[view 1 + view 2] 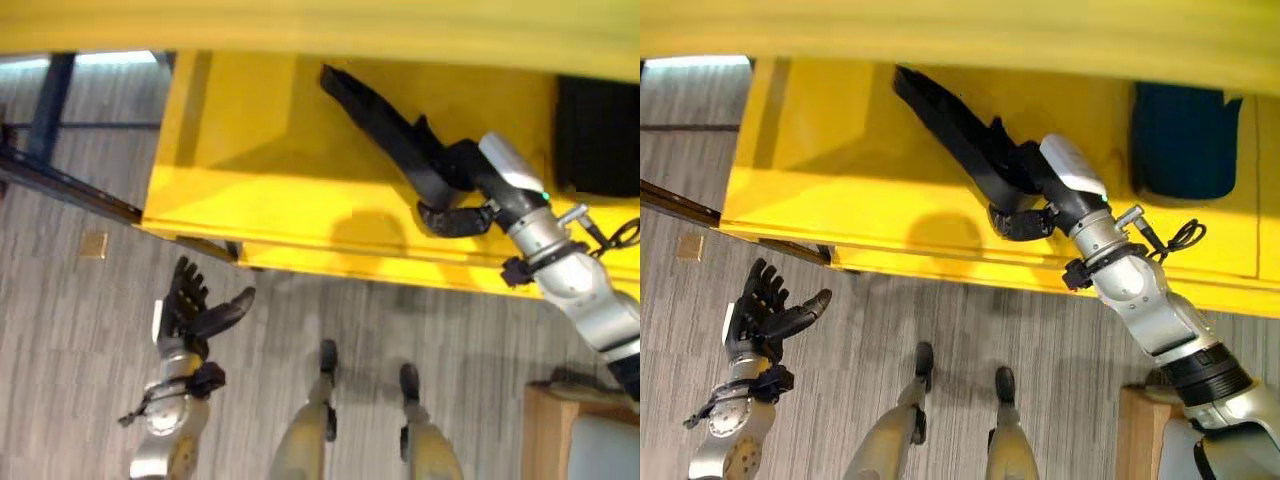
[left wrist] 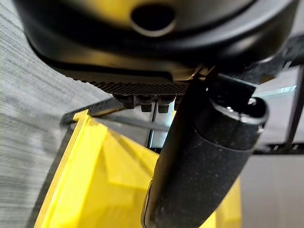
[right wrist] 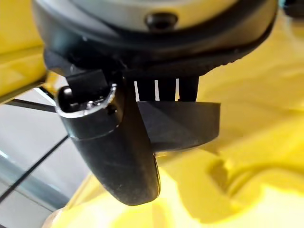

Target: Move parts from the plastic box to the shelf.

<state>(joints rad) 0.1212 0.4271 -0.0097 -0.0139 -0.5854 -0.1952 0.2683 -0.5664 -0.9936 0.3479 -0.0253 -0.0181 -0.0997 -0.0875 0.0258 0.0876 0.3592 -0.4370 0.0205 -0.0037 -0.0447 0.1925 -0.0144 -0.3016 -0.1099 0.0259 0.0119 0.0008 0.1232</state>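
Setting: grey wood-grain plank floor (image 1: 90, 330), seen from above, with a dark metal frame (image 1: 45, 110) crossing it at the robot's far left.

Item 1. Yellow shelf (image 1: 260, 190): the largest object, spanning the upper part of both eye views. A yellow band runs across the top edge of the views, and below it lies a sunken yellow tray surface with a raised front lip facing the robot.

Item 2. Dark rectangular block (image 1: 1180, 140): sits on the shelf surface toward the robot's right, well apart from the part. Its nature cannot be told.

Item 3. Wooden box edge (image 1: 550, 430): light brown, at the lower right on the floor side, beside the right arm.

Item 4. Black part (image 1: 375, 115): long, flat and tapering, lying slantwise over the shelf surface with its narrow end pointing up and to the robot's left. Its broad end is in the right hand. Whether its far end touches the shelf cannot be told.

Item 5. Right hand (image 1: 455, 185): reached over the shelf's front lip, above the yellow surface. Fingers and thumb are curled about the broad end of the black part; in the right wrist view the thumb (image 3: 114, 152) lies against the part's dark slab (image 3: 180, 126), with the fingers behind it.

Item 6. Left hand (image 1: 195, 305): high over the floor, in front of the shelf's front lip and clear of it. Fingers are straight and spread, thumb standing out to the side; it holds nothing.
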